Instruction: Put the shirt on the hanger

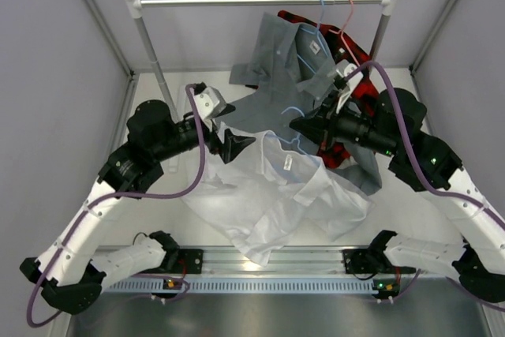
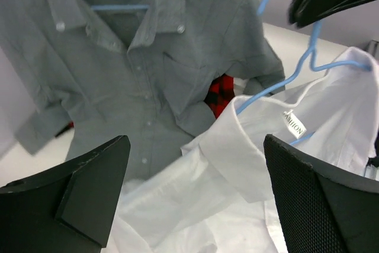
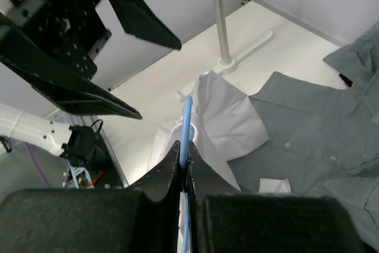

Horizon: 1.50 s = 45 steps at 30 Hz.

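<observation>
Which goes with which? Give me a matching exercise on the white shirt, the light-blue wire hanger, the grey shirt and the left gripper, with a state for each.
1. white shirt
2. light-blue wire hanger
3. grey shirt
4. left gripper

A. open, holding nothing
B. hangs from the rail
C. pinched in the right gripper
D. hangs on the hanger

Pairs: 1-D, 2-C, 3-B, 4-A.
</observation>
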Available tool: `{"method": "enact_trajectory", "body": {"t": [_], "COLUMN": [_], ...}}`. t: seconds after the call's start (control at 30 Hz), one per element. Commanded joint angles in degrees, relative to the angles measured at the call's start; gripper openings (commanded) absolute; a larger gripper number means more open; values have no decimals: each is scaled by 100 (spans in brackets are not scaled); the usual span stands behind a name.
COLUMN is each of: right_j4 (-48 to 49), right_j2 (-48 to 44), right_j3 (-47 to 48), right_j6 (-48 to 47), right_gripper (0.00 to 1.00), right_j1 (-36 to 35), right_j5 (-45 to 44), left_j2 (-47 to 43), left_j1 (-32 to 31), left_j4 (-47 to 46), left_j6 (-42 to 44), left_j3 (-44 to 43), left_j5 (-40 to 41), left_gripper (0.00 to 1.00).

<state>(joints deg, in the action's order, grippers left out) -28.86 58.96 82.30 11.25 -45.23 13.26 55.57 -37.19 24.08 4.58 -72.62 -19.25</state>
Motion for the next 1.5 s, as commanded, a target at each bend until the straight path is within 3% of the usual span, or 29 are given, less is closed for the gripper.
{"method": "enact_trajectory", "body": {"t": [0.0, 0.1, 0.23, 0.53, 0.73, 0.97, 1.13, 1.23, 1.47], "right_j4": [-304, -576, -866, -1209, -1227, -1209, -1227, -1192, -1034], "right_j2": [-157, -235, -437, -499, -622, -579, -508, -464, -420], "right_j3": [278, 251, 137, 277, 286, 585, 699, 752, 779], "right_j6": [-298, -544, -948, -1081, -1432, -1344, -1327, -1309, -1248], "right_gripper": [0, 0, 0, 0, 0, 0, 0, 0, 0], "right_j1": [-12, -12, -12, -12, -3, -12, -3, -3, -3], "right_j5": [439, 712, 722, 757, 1486, 1338, 1223, 1355, 1592], "left_j2": [189, 619, 1121, 1500, 1817, 2028, 2019, 2229, 2432], "left_j1": [10, 10, 10, 247, 247, 247, 247, 239, 221], "left_j4": [-17, 386, 975, 1284, 1319, 1670, 1732, 1732, 1750], "left_j6": [982, 1457, 1949, 2311, 2346, 2635, 2733, 2592, 2557], "left_j3": [-366, -639, -1139, -1544, -1545, -1273, -1114, -1289, -1430], "left_j5": [-1041, -1904, -2485, -3243, -3708, -4860, -5159, -5011, -4931], "left_gripper": [98, 98, 98, 98, 98, 97, 90, 70, 67]}}
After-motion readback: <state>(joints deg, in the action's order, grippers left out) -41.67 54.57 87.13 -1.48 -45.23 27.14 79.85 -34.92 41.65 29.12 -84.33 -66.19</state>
